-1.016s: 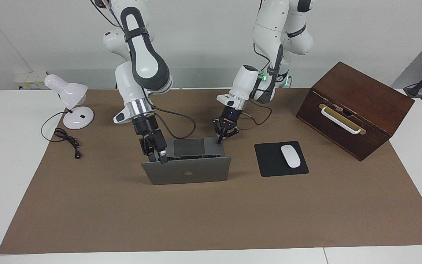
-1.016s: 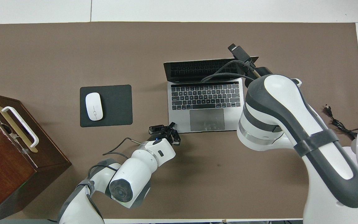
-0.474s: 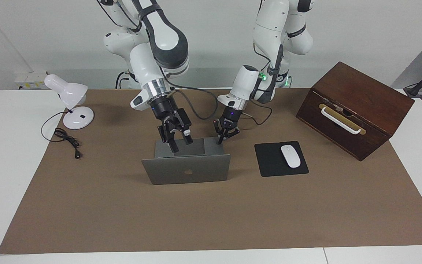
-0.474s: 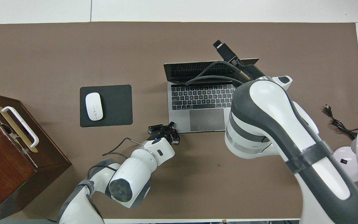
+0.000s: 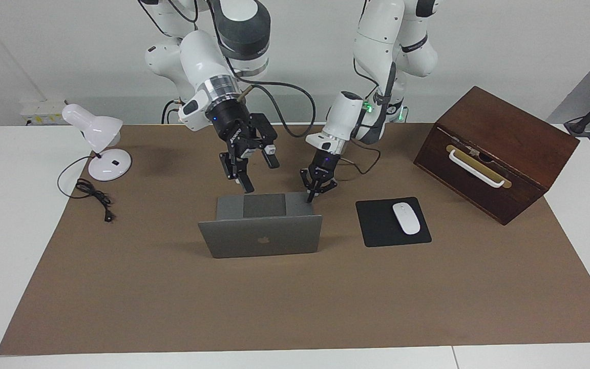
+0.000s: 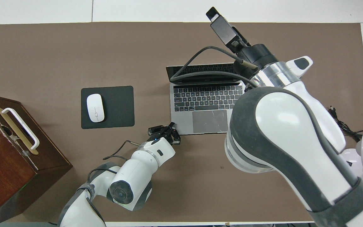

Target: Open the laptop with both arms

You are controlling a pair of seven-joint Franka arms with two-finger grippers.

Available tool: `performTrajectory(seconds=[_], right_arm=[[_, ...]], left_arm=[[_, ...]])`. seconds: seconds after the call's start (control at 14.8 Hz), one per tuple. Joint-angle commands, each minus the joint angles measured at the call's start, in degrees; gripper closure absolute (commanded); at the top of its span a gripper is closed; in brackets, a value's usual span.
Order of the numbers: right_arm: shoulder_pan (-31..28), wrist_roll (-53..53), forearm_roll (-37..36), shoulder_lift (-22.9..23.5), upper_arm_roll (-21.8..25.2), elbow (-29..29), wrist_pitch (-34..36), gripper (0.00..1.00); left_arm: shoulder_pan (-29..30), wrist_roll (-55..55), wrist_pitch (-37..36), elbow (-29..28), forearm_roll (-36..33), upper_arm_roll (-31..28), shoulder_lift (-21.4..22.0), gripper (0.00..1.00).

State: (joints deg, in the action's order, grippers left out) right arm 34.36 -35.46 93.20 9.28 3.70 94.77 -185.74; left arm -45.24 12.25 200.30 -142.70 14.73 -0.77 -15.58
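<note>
The laptop (image 5: 260,231) stands open near the middle of the mat (image 5: 295,307), its screen farther from the robots than its keyboard. Beside it, toward the left arm's end of the table, lies the mouse pad (image 5: 379,228) with the mouse (image 5: 406,218) on it. The wooden box (image 5: 494,154) sits further toward that same end, nearer to the robots than the pad. Toward the right arm's end, the lamp (image 5: 101,148) stands at the mat's edge, its cable (image 5: 92,197) trailing onto the mat.
</note>
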Motion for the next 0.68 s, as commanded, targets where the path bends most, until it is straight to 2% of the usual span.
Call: performTrajectory(seconds=[0.0,0.47,0.61], right_arm=[[-4.1,0.6,-6.5,-1.7,-0.1,-0.8,4.3,0.0],[-18.1,1.4,-25.8,-5.5,0.5,-0.8,26.4,0.0],[-21.7,3.1,-31.6,-7.1,0.6,-0.9,33.1,0.0]], left_arm=[[0.2,2.8,0.4,0.6,1.5,0.0,-0.3,1.0],[0.7,6.1,-0.9,0.0,1.6,0.0,3.4,1.0],[0.8,6.4,-5.1,-0.2,1.7,-0.1,5.6,1.0]])
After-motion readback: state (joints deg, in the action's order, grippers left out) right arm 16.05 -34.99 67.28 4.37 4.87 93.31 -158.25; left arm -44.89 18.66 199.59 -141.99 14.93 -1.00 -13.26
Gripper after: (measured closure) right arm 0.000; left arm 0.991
